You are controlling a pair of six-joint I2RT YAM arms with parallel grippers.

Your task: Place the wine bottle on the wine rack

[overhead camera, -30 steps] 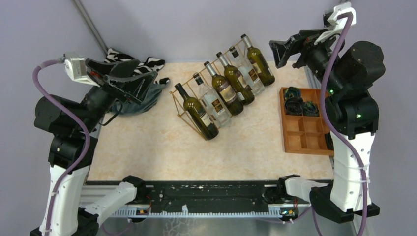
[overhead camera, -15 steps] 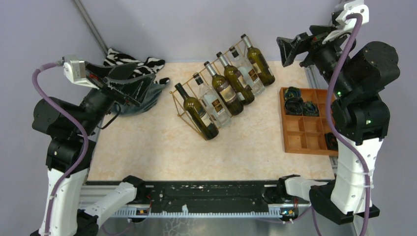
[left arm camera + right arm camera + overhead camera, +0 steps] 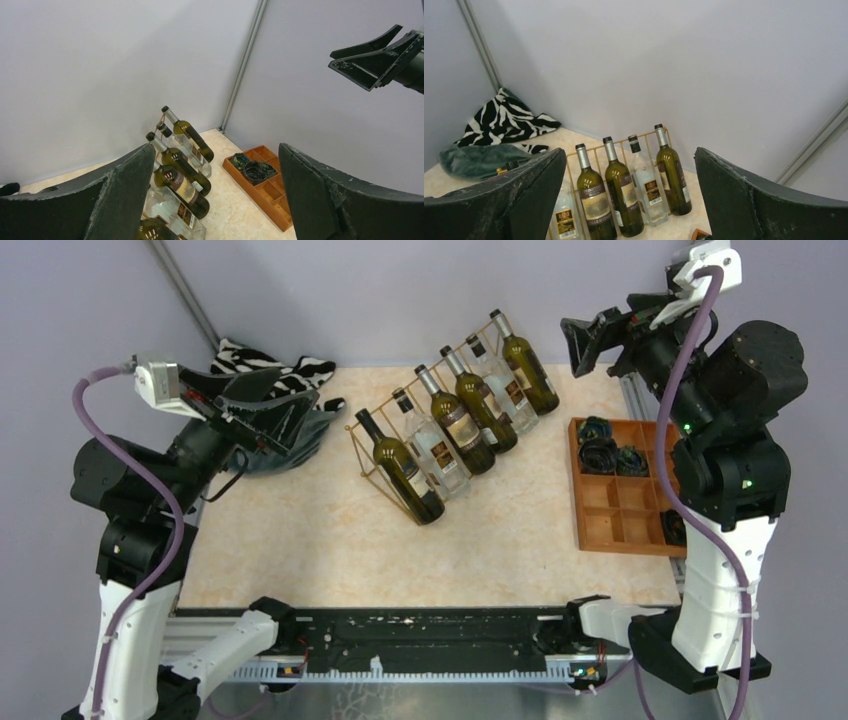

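six wine bottles (image 3: 462, 418) lie side by side in the wine rack (image 3: 352, 442), necks pointing up its slope toward the back wall, and none lies loose on the table (image 3: 300, 540) in front of the rack. which of them the task means i cannot tell, but every one rests in the rack's cells. what has changed over the last second is the arms, not the bottles: the right gripper (image 3: 598, 337), high and to the right of the rack's far end, has drawn further up and away from the rack and then nearly settled, while the left gripper (image 3: 275, 405), left of the rack above the zebra cloth (image 3: 305, 367), has edged only slightly. both have their fingers spread wide with nothing between them, which is plain in each wrist view, where the rack shows through the gap. the row of bottles has not shifted as the arms moved off. my reading is that the placing is done and the arms are backing clear; nothing here hints at a bottle slipping. the orange tray (image 3: 600, 530) right of the rack sits as it did
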